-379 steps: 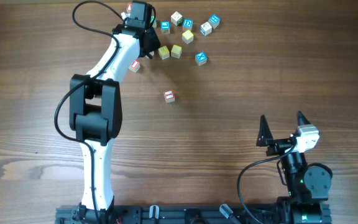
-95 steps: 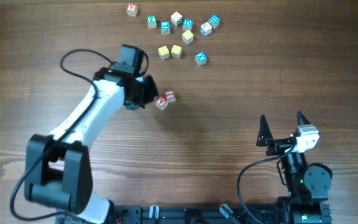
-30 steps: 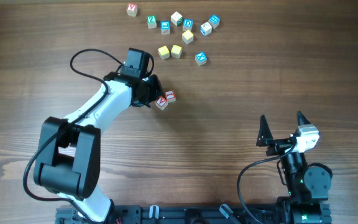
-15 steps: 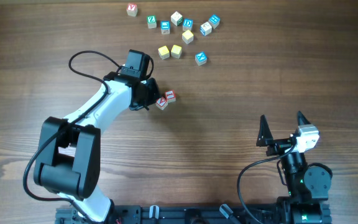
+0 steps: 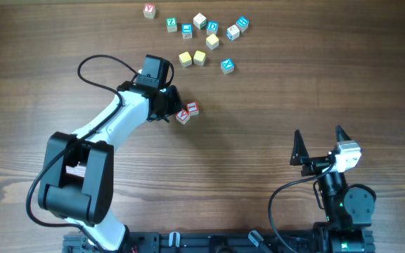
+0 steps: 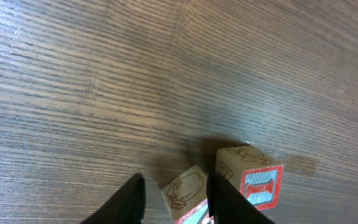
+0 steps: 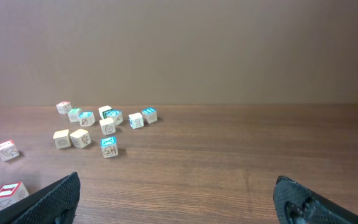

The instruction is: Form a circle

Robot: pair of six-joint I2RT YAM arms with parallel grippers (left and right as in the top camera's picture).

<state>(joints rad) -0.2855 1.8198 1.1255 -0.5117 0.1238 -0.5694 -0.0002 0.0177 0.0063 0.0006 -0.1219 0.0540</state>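
Step in hand: placing. Left gripper (image 6: 176, 202), jaws slightly parted, straddles a tilted red-lettered wooden cube (image 5: 182, 117) that touches a second red-lettered wooden cube (image 5: 193, 108) left of centre in the overhead frame; circle barely begun. Right gripper (image 5: 319, 135) spread, idle, lower right. Next: lift clear without nudging the pair, then fetch from the scattered lettered wooden cubes (image 5: 212, 27), top centre

The left arm (image 5: 127, 117) is made of white tubular links joined by bulky black joints, and a thin black cable (image 5: 104, 58) is looped beside it. The left gripper (image 5: 175, 107) is finished in black. The right arm (image 5: 346, 204) is almost wholly black, a white block (image 5: 348, 151) is fitted at its wrist, and the right gripper (image 5: 320, 143) is formed of two pointed black fingers (image 5: 299, 149).
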